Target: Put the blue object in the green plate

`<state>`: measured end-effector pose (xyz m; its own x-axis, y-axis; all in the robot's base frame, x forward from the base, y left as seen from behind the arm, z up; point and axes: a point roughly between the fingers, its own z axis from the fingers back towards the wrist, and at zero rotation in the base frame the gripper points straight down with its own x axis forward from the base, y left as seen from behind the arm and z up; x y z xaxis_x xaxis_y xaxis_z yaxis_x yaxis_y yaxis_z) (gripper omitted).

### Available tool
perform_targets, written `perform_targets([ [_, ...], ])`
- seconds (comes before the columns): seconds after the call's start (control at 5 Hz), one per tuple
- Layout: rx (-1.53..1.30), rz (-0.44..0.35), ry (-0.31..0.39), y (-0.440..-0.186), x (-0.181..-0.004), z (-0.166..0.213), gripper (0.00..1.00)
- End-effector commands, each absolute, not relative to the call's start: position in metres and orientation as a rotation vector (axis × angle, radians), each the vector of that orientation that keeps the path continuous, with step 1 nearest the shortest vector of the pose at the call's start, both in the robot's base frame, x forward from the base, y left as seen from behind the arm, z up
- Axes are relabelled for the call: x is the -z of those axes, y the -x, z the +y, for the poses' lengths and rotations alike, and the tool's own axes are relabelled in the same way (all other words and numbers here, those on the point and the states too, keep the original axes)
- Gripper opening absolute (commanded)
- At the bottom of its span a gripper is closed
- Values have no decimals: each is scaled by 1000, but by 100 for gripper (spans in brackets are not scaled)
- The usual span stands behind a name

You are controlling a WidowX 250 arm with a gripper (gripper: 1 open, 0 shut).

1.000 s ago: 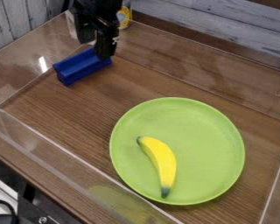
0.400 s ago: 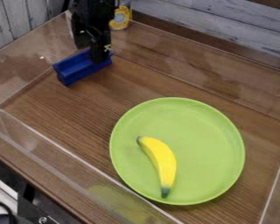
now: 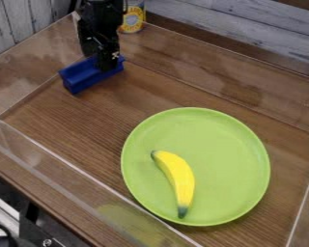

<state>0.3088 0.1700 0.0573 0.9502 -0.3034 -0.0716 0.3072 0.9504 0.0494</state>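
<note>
The blue object (image 3: 85, 74) lies on the wooden table at the back left, a small deep-blue channel block pointing diagonally. My black gripper (image 3: 104, 58) hangs straight above its far right end, fingertips down at the block's top edge. The jaws look open, and I cannot tell whether they touch the block. The green plate (image 3: 228, 145) sits at the front right, well away from the gripper. A yellow banana (image 3: 176, 178) lies on the plate's near left part.
Clear plastic walls (image 3: 42, 164) ring the table on the left and front sides. A small yellow thing (image 3: 134, 17) stands behind the arm at the back edge. Bare wood lies between the block and the plate.
The gripper has shifted slightly left and lowered onto the far end of the blue object. The block, plate and banana have not moved.
</note>
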Motion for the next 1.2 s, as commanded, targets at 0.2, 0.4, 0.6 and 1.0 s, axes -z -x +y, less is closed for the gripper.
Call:
perform_targets([
  [0.2, 286, 13, -69, -318, -62, 182, 100],
  [0.4, 275, 11, -53, -318, -59, 182, 100],
  [0.6, 264, 11, -37, -317, -57, 181, 100],
  [1.0, 252, 9, -14, -318, -51, 182, 100],
])
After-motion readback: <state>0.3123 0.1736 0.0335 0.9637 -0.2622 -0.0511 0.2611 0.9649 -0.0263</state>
